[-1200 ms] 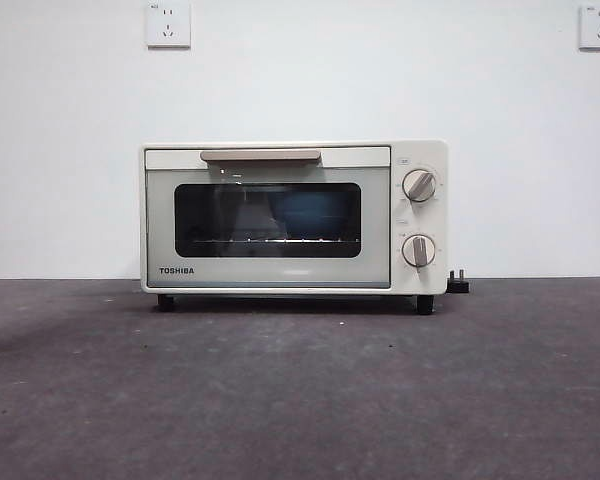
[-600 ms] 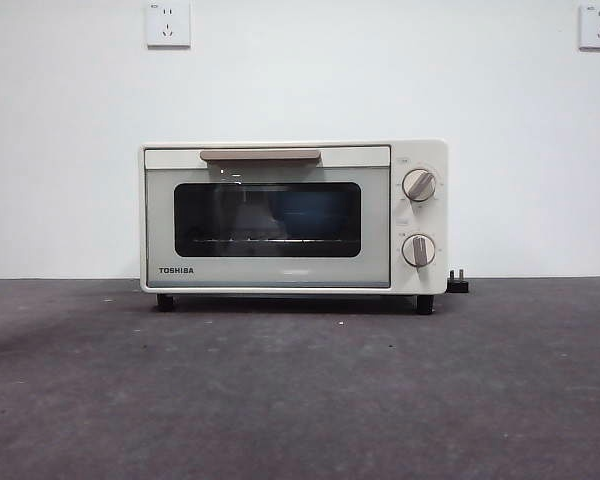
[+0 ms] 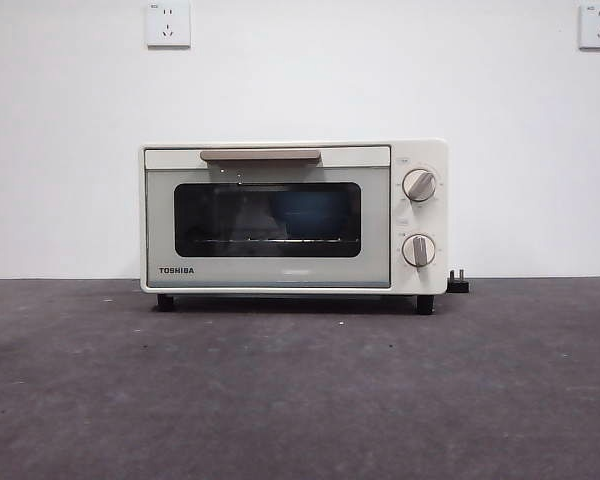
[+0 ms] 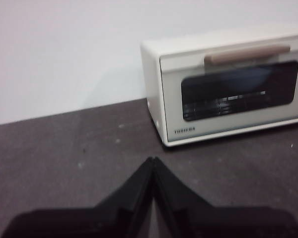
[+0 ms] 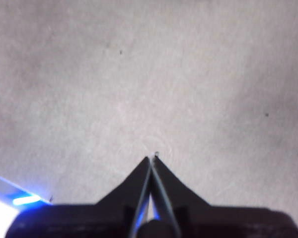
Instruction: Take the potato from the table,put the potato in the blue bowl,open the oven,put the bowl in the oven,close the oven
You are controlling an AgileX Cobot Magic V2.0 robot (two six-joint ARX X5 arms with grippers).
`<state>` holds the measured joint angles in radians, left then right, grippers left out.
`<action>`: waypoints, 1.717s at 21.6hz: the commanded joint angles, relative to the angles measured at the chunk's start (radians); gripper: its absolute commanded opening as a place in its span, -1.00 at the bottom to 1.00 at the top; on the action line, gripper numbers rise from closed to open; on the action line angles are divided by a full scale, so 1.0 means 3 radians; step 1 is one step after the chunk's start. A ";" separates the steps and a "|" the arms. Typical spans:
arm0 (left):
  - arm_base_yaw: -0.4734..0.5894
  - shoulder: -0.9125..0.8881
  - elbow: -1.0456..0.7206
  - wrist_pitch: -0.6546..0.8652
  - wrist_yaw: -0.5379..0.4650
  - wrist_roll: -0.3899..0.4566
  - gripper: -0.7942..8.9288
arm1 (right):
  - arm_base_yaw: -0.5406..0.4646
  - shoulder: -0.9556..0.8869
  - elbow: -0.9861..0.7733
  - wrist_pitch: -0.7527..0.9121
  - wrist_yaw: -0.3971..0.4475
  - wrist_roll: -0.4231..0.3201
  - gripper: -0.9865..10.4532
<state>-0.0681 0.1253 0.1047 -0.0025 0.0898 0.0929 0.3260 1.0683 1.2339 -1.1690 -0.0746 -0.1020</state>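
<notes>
Oven (image 3: pixel 294 217) sitting shut on table (image 3: pixel 300 390) | blue bowl (image 3: pixel 310 215) inside | left hand (image 4: pixel 152 161) & right hand (image 5: pixel 151 159) both pinched closed, holding nothing

The oven (image 3: pixel 293 218) was cream-white with dark glass; the blue bowl (image 3: pixel 310 215) showed inside; the tabletop (image 3: pixel 300 390) was mottled grey.

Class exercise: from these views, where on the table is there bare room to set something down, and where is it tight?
The table shows bare grey across the whole stretch in front of the oven, and in strips at either side of it. It is tight only under the oven between its feet, and by the plug at its right rear. The left gripper hangs shut over bare table.
</notes>
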 commanded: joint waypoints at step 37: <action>0.0257 -0.0308 -0.0324 -0.0540 -0.0212 -0.0276 -0.84 | -0.1326 -0.2166 -0.2497 0.3867 -0.0370 0.0072 -0.83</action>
<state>0.0048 0.0326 0.0177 -0.1745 0.0216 0.0147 -0.0704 0.4438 0.5442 -0.0547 -0.1825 -0.1204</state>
